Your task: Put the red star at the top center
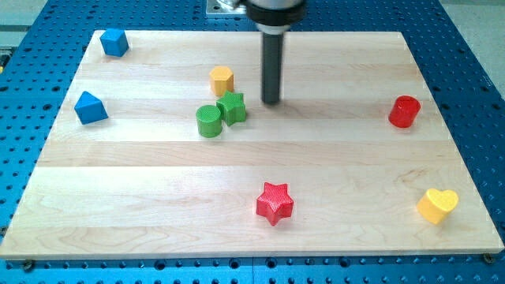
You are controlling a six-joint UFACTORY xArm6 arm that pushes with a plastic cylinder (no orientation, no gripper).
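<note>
The tool's tip (271, 102) rests on the table (331, 166), touching nothing, apparently just right of the green star (232, 107). The red star (274, 203) lies well below it, unpushed.

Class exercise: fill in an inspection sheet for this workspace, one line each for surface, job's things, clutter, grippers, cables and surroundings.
Surface: wooden board, lying flat.
Job's things: red star near the view's bottom centre, standing alone.
Clutter: green star touching green cylinder; yellow hexagon; two blue blocks at the view's left; red cylinder and yellow heart at the view's right.
Grippers: none; my tip sits just right of the green star, far above the red star.
Cables: nothing seen.
Surroundings: blue perforated table.
</note>
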